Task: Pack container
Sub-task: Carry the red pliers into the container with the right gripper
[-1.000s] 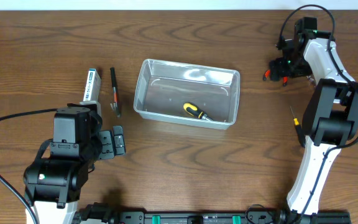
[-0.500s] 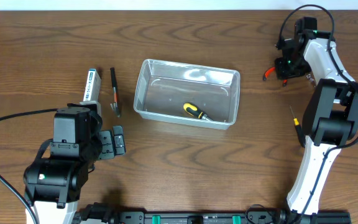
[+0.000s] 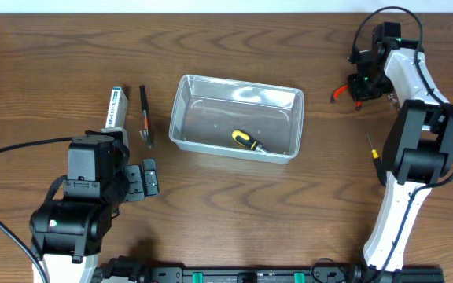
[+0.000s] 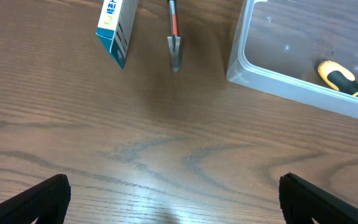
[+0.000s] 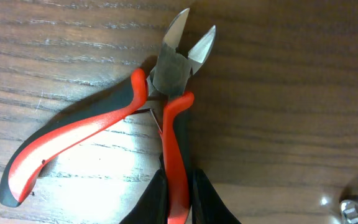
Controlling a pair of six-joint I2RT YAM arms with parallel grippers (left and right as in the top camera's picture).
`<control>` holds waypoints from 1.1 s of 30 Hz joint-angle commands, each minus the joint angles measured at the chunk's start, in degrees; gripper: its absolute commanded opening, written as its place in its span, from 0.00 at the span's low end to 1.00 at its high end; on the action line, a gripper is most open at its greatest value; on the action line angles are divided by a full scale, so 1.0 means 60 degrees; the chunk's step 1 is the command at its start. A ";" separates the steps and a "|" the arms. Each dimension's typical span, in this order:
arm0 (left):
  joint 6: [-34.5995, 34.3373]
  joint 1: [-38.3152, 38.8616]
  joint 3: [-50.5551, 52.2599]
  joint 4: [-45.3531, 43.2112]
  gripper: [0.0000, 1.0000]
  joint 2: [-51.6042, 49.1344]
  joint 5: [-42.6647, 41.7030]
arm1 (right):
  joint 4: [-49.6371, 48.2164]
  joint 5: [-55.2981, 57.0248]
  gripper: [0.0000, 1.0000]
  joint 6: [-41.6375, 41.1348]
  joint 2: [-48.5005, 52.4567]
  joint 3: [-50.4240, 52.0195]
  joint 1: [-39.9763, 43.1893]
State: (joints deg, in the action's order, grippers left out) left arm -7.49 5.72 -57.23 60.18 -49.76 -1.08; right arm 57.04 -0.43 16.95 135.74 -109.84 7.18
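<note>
"So, where is the container [image 3: 237,118]?"

"Mid-table, open side up, with a yellow-and-black screwdriver [image 3: 246,141] lying inside by its near wall."

"And the grippers?"

"Right gripper [image 5: 179,196] is at the far right, fingers pinched on one red handle of the cutters [image 5: 92,129], whose blades gape slightly. Left gripper [image 4: 173,186] is near left, jaws wide apart, holding nothing."

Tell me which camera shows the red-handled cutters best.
Right wrist. The cutters fill the frame: blades parted, one red handle held in the right gripper. Overhead shows only a small red sliver beside that gripper; the left wrist view shows none of them.
</note>
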 commanded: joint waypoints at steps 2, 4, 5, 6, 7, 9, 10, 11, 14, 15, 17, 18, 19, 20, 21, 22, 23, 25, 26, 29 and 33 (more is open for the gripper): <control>-0.0022 -0.0040 -0.0142 0.0036 0.98 0.0015 0.0113 | 0.0062 -0.0040 0.01 -0.0033 0.0058 0.0025 0.0066; -0.0018 -0.0040 -0.0142 0.0036 0.98 0.0015 0.0113 | 0.0062 -0.0044 0.01 -0.0029 0.0058 0.0025 0.0066; -0.0018 -0.0040 -0.0146 0.0040 0.98 0.0015 0.0113 | 0.0066 -0.0047 0.01 -0.0033 0.0058 0.0025 0.0066; -0.0018 -0.0040 -0.0142 0.0036 0.98 0.0015 0.0113 | 0.0091 -0.0058 0.01 -0.0033 0.0058 0.0025 0.0058; -0.0018 -0.0040 -0.0142 0.0036 0.98 0.0015 0.0113 | 0.0109 -0.0091 0.01 -0.0036 0.0044 0.0022 0.0058; -0.0018 -0.0040 -0.0142 0.0036 0.98 0.0011 0.0113 | 0.0149 -0.0240 0.01 -0.0127 -0.0036 0.0015 0.0047; -0.0018 -0.0040 -0.0142 0.0036 0.98 0.0015 0.0113 | 0.0182 -0.0357 0.01 -0.0259 -0.0153 -0.0011 0.0040; -0.0015 -0.0040 -0.0142 0.0036 0.98 0.0015 0.0113 | 0.0200 -0.0426 0.01 -0.0342 -0.0251 -0.0022 0.0040; -0.0015 -0.0040 -0.0142 0.0040 0.98 0.0015 0.0113 | 0.0284 -0.0852 0.01 -0.0397 -0.0991 -0.0051 0.0033; -0.0015 -0.0040 -0.0142 0.0040 0.98 0.0015 0.0113 | 0.0284 -0.0849 0.01 -0.0463 -0.1268 -0.0051 0.0025; -0.0015 -0.0040 -0.0142 0.0036 0.98 0.0011 0.0113 | 0.0288 -0.0823 0.01 -0.0459 -0.1974 -0.0051 -0.0018; -0.0015 -0.0040 -0.0146 0.0040 0.98 0.0011 0.0113 | 0.0288 -0.0805 0.01 -0.0459 -0.2266 -0.0051 -0.0044; -0.0015 -0.0040 -0.0142 0.0036 0.98 0.0015 0.0113 | 0.0310 -0.0747 0.01 -0.0459 -0.2681 -0.0051 -0.0091; -0.0015 -0.0040 -0.0142 0.0036 0.98 0.0011 0.0113 | 0.0335 -0.0750 0.01 -0.0463 -0.2969 -0.0051 -0.0149; -0.0015 -0.0040 -0.0142 0.0036 0.98 0.0011 0.0113 | 0.0390 -0.0750 0.01 -0.0459 -0.3275 -0.0051 -0.0208; -0.0015 -0.0040 -0.0142 0.0040 0.98 0.0015 0.0117 | 0.0463 -0.0758 0.01 -0.0459 -0.3552 -0.0051 -0.0284; -0.0011 -0.0040 -0.0142 0.0044 0.98 0.0015 0.0117 | 0.0616 -0.0765 0.01 -0.0444 -0.3934 -0.0051 -0.0423; -0.0015 -0.0044 -0.0142 0.0044 0.98 0.0015 0.0120 | 0.0943 -0.0947 0.01 0.0004 -0.4444 -0.0051 -0.0743; -0.0018 -0.0044 -0.0142 0.0036 0.98 0.0015 0.0120 | 0.1188 -0.1147 0.01 0.0357 -0.4714 -0.0051 -0.0987; -0.0033 -0.0109 -0.0146 0.0036 0.98 0.0015 0.0124 | 0.1949 -0.1512 0.01 0.1311 -0.5278 -0.0051 -0.1861; -0.0565 -0.0856 -0.0149 0.0022 0.98 0.0062 0.0361 | 0.2980 -0.1508 0.01 0.2477 -0.5450 -0.0047 -0.3180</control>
State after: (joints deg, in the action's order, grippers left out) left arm -8.10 3.75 -57.23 60.20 -49.76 -0.78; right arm 73.12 -7.42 24.40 102.87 -110.04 -7.51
